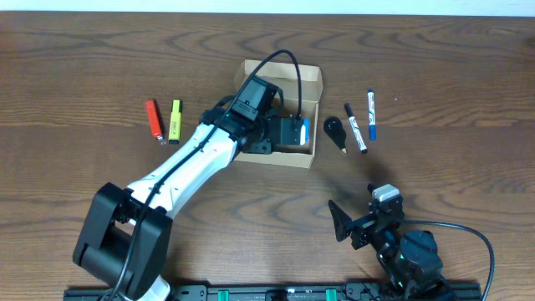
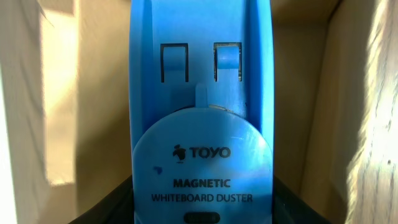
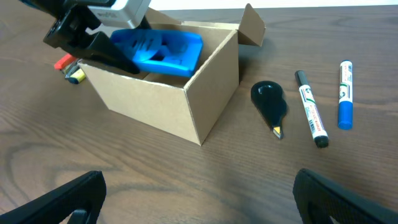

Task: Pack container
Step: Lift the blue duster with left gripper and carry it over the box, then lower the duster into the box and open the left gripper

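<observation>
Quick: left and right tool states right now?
Left tool: closed, holding the duster.
Right tool: open, empty.

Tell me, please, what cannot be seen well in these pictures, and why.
- Inside of the container: overhead, covered by the left gripper and the blue duster; left wrist, the duster fills the middle of the frame.
- Orange marker and yellow marker: right wrist, mostly behind the left gripper and the container.
- Print on the black pen and blue pen: too small, overhead and right wrist.
- Right gripper: right wrist, fingers cut off by the bottom edge.
</observation>
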Controlling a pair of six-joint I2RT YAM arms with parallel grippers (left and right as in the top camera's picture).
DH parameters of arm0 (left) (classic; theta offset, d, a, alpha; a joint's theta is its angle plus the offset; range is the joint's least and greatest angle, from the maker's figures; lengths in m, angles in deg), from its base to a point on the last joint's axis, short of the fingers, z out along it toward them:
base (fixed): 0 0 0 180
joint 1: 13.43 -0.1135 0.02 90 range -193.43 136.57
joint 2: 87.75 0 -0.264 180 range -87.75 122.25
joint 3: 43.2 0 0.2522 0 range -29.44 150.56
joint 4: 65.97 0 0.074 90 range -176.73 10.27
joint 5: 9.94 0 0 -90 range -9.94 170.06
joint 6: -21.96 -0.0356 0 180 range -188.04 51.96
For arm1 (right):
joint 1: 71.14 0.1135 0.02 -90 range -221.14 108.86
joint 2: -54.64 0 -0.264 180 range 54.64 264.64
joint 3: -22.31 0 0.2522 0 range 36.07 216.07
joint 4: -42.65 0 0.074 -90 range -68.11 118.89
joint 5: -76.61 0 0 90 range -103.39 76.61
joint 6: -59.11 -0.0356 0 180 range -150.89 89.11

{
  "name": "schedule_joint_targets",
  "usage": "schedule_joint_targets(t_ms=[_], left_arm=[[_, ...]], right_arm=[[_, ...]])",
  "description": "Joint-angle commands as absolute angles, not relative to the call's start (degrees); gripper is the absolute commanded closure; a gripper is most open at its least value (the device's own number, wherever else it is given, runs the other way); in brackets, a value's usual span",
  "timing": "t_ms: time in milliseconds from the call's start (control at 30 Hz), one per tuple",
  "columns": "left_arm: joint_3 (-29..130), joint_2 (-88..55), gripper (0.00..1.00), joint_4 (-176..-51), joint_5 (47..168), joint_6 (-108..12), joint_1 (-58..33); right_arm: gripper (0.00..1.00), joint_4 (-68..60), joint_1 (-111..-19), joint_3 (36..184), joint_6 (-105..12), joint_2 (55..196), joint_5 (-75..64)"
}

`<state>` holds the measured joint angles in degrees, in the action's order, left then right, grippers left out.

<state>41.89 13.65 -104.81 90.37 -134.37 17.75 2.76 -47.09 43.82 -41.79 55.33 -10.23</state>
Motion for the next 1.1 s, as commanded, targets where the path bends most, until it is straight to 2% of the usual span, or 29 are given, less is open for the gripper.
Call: schedule_joint_targets(t_ms=[0, 133, 267, 433, 700, 867, 1067], left_arm=[[42.75, 13.98, 0.73, -105.64, 90.61, -135.39, 16.83], [42.75, 13.83, 0.74, -106.41, 91.59, -136.81, 16.85], [42.75, 13.83, 0.66, -108.40, 94.67, -137.10, 16.76], [42.75, 13.83, 0.67, -109.21, 94.94, -137.12, 15.80], [42.75, 13.83, 0.60, -109.58, 95.15, -137.10, 14.29], [42.75, 13.83, 0.47, -109.54, 95.15, -137.10, 14.18], [42.75, 13.83, 0.38, -109.51, 95.13, -137.10, 14.16]], right_arm=[[0.01, 2.74, -46.78, 43.51, -41.55, 54.96, -10.56], [0.01, 2.74, -46.78, 43.51, -41.55, 54.96, -10.56], [0.01, 2.74, -46.78, 43.51, -41.55, 54.96, -10.56], [0.01, 2.74, -46.78, 43.51, -41.55, 54.96, -10.56], [0.01, 2.74, -46.78, 43.51, -41.55, 54.96, -10.56], [0.01, 2.74, -46.78, 43.51, -41.55, 54.96, -10.56], [0.01, 2.74, -46.78, 43.51, -41.55, 54.96, -10.56]])
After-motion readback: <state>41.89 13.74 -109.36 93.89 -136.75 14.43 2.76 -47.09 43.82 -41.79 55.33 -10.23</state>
